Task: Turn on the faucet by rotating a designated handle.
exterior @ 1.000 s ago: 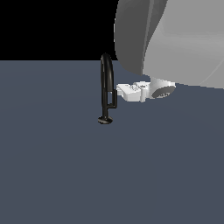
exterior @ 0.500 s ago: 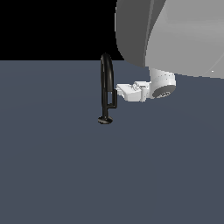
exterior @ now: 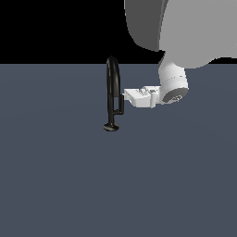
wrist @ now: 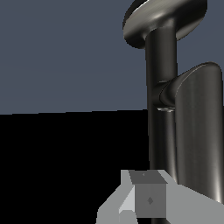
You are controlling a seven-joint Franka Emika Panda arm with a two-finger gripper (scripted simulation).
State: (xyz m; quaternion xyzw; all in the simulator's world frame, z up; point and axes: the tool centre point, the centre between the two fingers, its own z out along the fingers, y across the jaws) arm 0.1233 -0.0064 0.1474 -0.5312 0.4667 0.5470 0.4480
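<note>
In the exterior view the slim black faucet (exterior: 111,88) stands upright on its small round base, its spout arching over the top. The handle (exterior: 119,105), a short black bar, hangs beside the stem on the exterior view's right. My white gripper (exterior: 126,96) reaches in level from that side, and its fingertips (exterior: 129,96) rest against the handle's upper part. The fingers look shut, with nothing between them. In the wrist view the faucet's stem (wrist: 161,109) and the handle (wrist: 199,135) loom close beyond my grey fingers (wrist: 146,199).
A flat dark grey-blue floor (exterior: 69,176) stretches around the faucet. A large grey link of my arm (exterior: 194,28) hangs over the upper right of the exterior view, above the wrist (exterior: 173,83).
The large arm link has lifted and swung toward the exterior view's right, uncovering more of the wrist. The gripper stays at the handle. The faucet looks unmoved.
</note>
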